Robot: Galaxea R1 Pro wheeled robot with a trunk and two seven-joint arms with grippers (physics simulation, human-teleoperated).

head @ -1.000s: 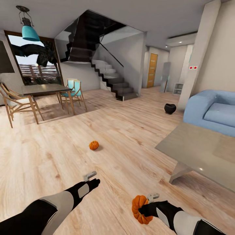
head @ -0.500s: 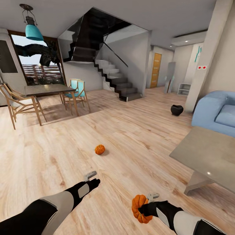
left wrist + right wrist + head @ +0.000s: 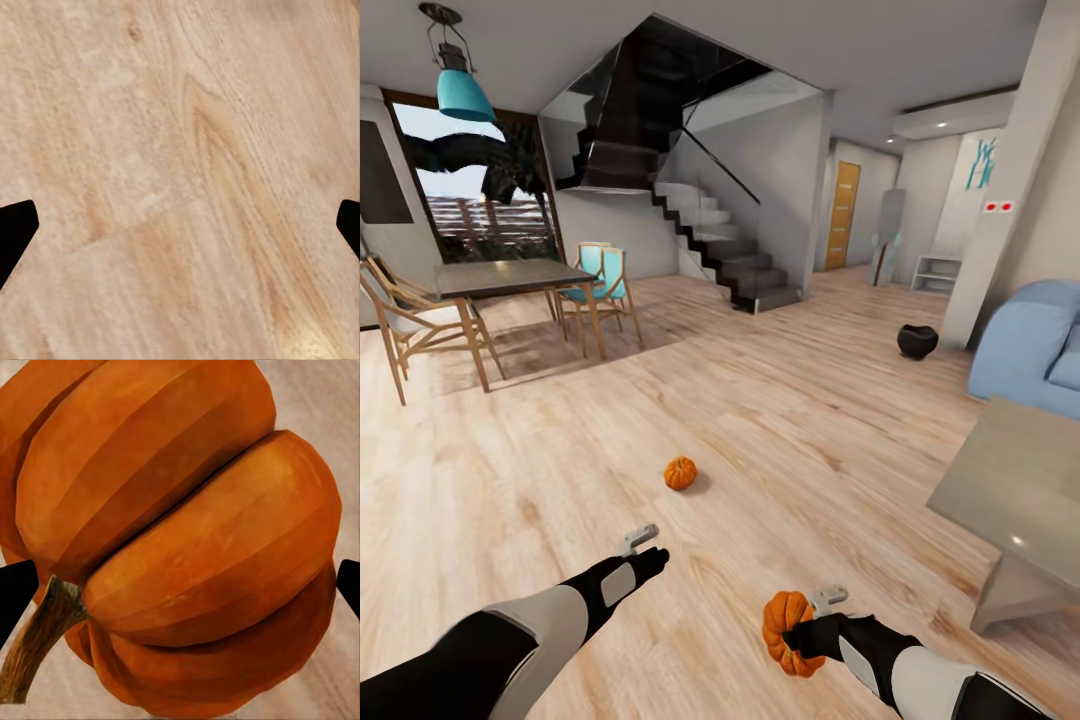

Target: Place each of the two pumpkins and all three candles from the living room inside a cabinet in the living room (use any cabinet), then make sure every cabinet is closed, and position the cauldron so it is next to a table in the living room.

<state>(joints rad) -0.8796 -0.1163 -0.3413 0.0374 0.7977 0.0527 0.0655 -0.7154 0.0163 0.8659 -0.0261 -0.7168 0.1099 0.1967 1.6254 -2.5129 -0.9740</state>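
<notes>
A: What does the right gripper [image 3: 792, 640] carry?

B: One pumpkin [image 3: 784, 633], orange and ribbed. The gripper is clamped on it. In the right wrist view the same pumpkin [image 3: 176, 536] shows deep smooth ribs and a rough brown stem [image 3: 37, 634]; the two black fingertips [image 3: 13, 596] stand at its two sides.

A: And the left gripper [image 3: 652, 556]?

B: It holds nothing. In the left wrist view its dark fingertips [image 3: 15, 232] are far apart, with only pale wood grain between them.

A: Where are the other things?

B: The second pumpkin [image 3: 680, 473] lies on the floor [image 3: 760, 400], ahead of the left gripper and a little to its right, well apart from it. The cauldron [image 3: 917, 341], round and matte black, stands far ahead of the right gripper, near the blue sofa [image 3: 1030, 345]. The table [image 3: 1020, 490] is to the right of the right gripper (its grey top is cut off by the picture's edge, and only one slab leg shows).

A: What is hard to see?

B: The sofa is also cut off. The small things beside the far orange door [image 3: 842, 215] are too small to tell.

A: The room?

B: Light wood planks, a dark staircase [image 3: 705, 235], a dining table [image 3: 500, 278] with wooden chairs, and a turquoise hanging lamp [image 3: 457, 85].
</notes>
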